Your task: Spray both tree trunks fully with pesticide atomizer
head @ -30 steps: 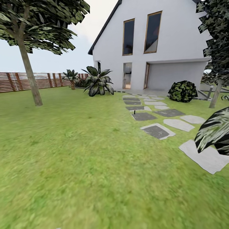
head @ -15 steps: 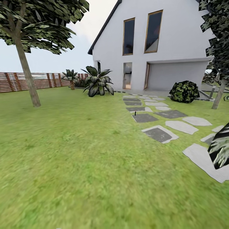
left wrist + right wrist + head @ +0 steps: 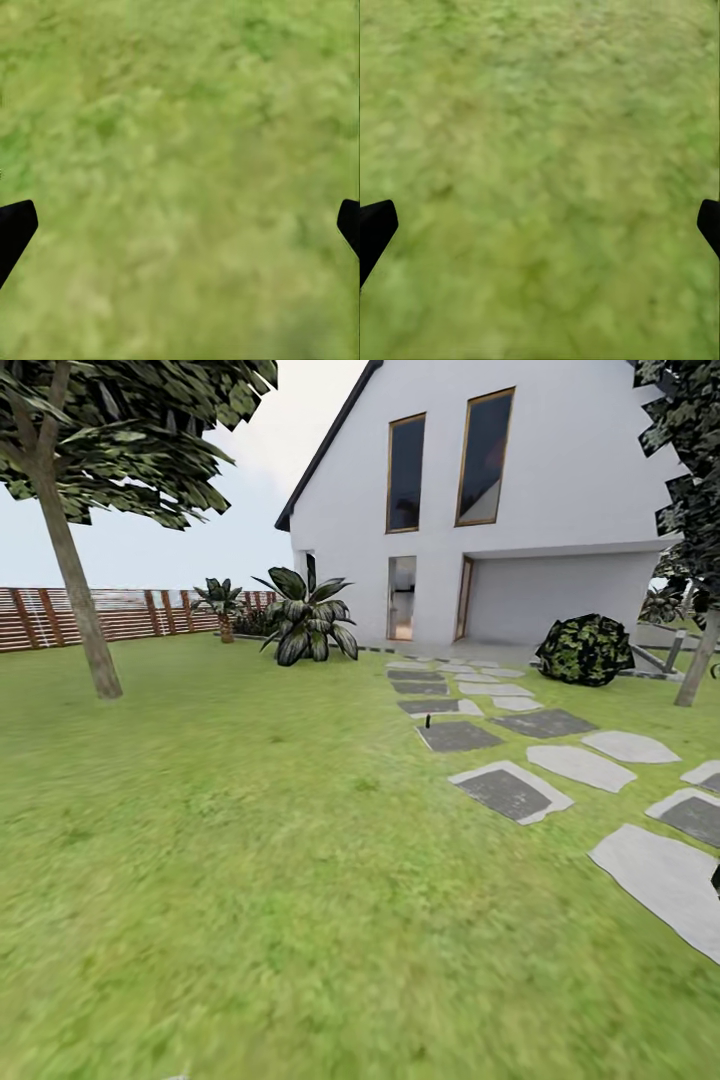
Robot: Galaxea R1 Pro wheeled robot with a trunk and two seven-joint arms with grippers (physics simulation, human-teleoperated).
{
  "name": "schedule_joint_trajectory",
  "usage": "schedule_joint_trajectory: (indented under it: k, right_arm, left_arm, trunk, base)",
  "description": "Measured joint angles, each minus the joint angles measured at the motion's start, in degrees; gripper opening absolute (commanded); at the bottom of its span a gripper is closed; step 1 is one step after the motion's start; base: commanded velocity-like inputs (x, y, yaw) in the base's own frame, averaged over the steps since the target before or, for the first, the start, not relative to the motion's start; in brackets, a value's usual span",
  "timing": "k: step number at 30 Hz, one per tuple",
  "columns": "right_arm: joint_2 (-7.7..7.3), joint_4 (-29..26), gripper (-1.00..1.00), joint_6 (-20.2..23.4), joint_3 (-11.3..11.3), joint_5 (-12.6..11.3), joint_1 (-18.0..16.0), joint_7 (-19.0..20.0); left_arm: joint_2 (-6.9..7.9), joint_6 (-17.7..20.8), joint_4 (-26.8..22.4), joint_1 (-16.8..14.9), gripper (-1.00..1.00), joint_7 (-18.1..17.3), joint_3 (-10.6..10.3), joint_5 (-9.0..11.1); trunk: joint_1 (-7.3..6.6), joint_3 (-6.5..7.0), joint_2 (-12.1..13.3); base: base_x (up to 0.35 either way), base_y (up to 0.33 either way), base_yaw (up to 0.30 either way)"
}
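Two trees stand on the lawn in the head view: one at the left with a leaning grey-brown trunk, one at the right edge with its trunk partly cut off. A tiny dark upright object stands by the stepping stones; it is too small to tell whether it is the atomizer. In the left wrist view my left gripper is open over blurry grass, its black fingertips far apart. My right gripper is open too, above bare grass, with nothing between the fingers.
Grey stepping stones run from the right foreground toward the white house. A round bush sits near the house, and a broad-leaved plant grows left of the path. A brown slat fence closes the far left. Open lawn lies ahead.
The whole head view has shifted as the camera moved forward. The dark striped leaves at the lower right have slid out of the picture, and more stepping stones show there.
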Motion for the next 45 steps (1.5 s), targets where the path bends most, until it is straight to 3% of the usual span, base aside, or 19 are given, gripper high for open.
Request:
schedule_joint_trajectory:
  k: [6,45]
  right_arm:
    - [0.0,0.0,1.0,0.0,0.0,0.0,0.0,0.0]
    - [0.0,0.0,1.0,0.0,0.0,0.0,0.0,0.0]
  left_arm:
    - [0.05,0.0,0.1,0.0,1.0,0.0,0.8,-0.1]
    - [0.05,0.0,0.0,0.0,1.0,0.0,0.9,-0.1]
  trunk:
    - [0.0,0.0,0.0]
    - [0.0,0.0,0.0]
  base:
    - [0.339,0.0,0.0]
    - [0.344,0.0,0.0]
